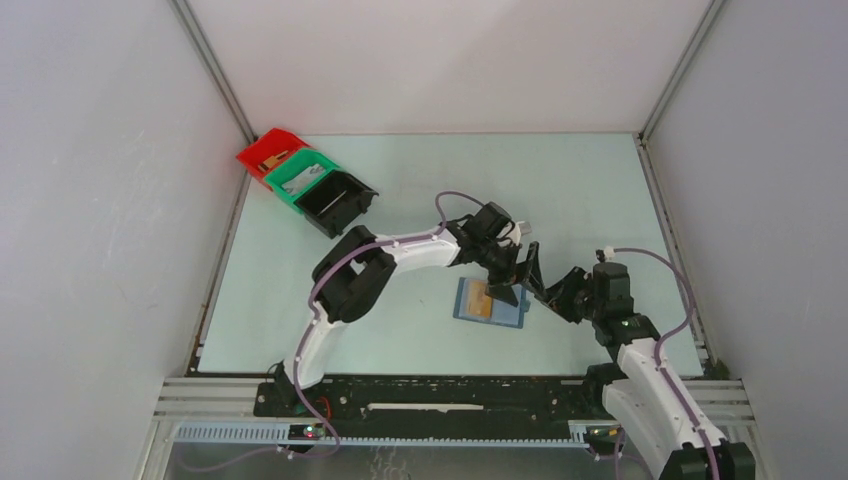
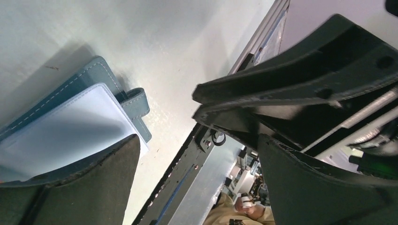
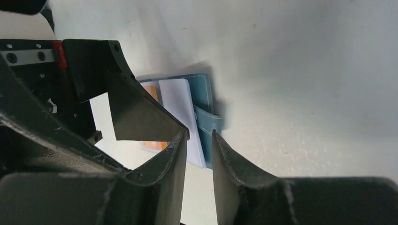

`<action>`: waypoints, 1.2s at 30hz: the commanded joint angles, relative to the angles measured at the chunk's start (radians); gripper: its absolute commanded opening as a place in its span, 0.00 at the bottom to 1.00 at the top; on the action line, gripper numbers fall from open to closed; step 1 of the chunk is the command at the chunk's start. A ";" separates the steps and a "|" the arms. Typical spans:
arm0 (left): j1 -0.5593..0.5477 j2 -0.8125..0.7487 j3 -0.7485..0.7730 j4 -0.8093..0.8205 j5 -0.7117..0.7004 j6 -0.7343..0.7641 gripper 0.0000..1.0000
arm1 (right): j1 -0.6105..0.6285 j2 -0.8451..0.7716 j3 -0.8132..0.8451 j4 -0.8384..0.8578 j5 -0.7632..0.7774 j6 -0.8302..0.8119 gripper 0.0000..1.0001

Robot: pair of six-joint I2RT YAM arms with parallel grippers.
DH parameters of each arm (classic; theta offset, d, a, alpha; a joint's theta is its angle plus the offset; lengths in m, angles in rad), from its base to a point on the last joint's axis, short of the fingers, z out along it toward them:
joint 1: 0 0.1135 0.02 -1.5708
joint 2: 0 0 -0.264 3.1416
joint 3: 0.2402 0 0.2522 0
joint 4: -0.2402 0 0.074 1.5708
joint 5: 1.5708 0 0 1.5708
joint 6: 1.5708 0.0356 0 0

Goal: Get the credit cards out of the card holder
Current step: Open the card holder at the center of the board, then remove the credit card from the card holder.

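Pale green worktop (image 1: pixel 420 170) boxed in by white walls. At far left rear, red bin (image 1: pixel 262 150), green bin (image 1: pixel 298 172) and black bin (image 1: pixel 338 200), touching in a diagonal row; something lying in the red and green ones, too small to name.

Next rightward, left arm (image 1: pixel 340 285), bent in from its base toward the middle.

At mid-worktop, well apart from the bins, card holder (image 1: pixel 503 316): slate blue, spread open and flat. Credit cards (image 1: pixel 481 297) showing on its inner face: tan card (image 3: pixel 151 93) on the left half, pale card (image 2: pixel 70 124) beside it over the blue cover. Stitched tab (image 2: pixel 136 101) sticking out past the pale card's edge.

Over the holder, left fingers (image 1: pixel 507 287) spread wide with nothing between them. One tip low above the holder's middle, contact impossible to judge; the other off past the holder's right side.

Just right of that, right fingers (image 1: pixel 547 296), low at the holder's right edge. Parted by only a narrow gap, gripping nothing visible. From the right wrist camera, tips just beside the tab, pale card and tan card lying beyond.

Farthest right, right arm (image 1: pixel 640 350), reaching in from its base at the near edge.
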 commanded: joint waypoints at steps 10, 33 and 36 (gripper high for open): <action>0.144 -0.274 -0.134 -0.044 -0.076 0.092 1.00 | 0.016 -0.023 0.047 0.094 -0.108 0.060 0.35; 0.183 -0.279 -0.340 -0.168 -0.217 0.198 0.86 | 0.231 0.640 0.118 0.480 -0.140 0.121 0.31; 0.183 -0.274 -0.348 -0.187 -0.267 0.214 0.78 | 0.223 0.681 0.118 0.511 -0.159 0.129 0.31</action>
